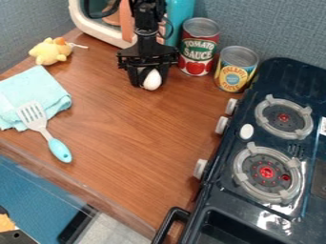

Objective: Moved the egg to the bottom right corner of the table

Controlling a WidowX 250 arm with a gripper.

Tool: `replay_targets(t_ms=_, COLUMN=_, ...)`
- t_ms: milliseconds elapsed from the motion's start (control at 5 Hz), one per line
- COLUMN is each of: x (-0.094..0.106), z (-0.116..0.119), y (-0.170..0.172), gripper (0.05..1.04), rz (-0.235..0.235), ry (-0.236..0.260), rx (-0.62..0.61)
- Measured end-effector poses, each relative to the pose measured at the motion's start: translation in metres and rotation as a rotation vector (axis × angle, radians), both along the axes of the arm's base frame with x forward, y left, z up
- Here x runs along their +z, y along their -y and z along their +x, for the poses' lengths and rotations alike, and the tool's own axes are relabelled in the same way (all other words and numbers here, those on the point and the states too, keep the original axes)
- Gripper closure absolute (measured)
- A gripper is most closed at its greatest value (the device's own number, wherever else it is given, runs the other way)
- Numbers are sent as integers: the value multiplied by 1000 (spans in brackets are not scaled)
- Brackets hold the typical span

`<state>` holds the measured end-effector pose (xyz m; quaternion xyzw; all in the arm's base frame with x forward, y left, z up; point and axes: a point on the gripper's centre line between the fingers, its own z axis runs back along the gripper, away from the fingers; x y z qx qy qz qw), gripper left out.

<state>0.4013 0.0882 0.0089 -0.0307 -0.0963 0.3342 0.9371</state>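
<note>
At the back of the wooden table, the black gripper (149,75) hangs low, in front of the white toy oven and left of the cans. A white egg (152,80) is right at the gripper's lower end, its pale side facing the camera and its outline partly covered by the black parts. Whether the gripper holds the egg cannot be made out. The brown table top (134,128) stretches from there toward the front edge and the stove's left side.
Two cans, tomato sauce (198,46) and pineapple (236,69), stand right of the gripper. A dark stove (223,190) with knobs and a front handle borders the table's right side. At left lie a yellow plush toy (49,51), a blue cloth (47,88) and a spatula (59,150).
</note>
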Motion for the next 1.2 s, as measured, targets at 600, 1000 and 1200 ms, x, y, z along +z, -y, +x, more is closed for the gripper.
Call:
replay_targets(t_ms=600, x=71, z=-23, y=52, gripper=443, rz=-1, ry=45, rx=-255)
replay_targets(t_ms=1000, x=80, z=-91, y=121, gripper=443, rz=-7, ry=47, rx=-452)
replay_targets(t_ms=1200, x=65, z=-131, y=126, gripper=443, rz=-2, ry=16, rx=-479)
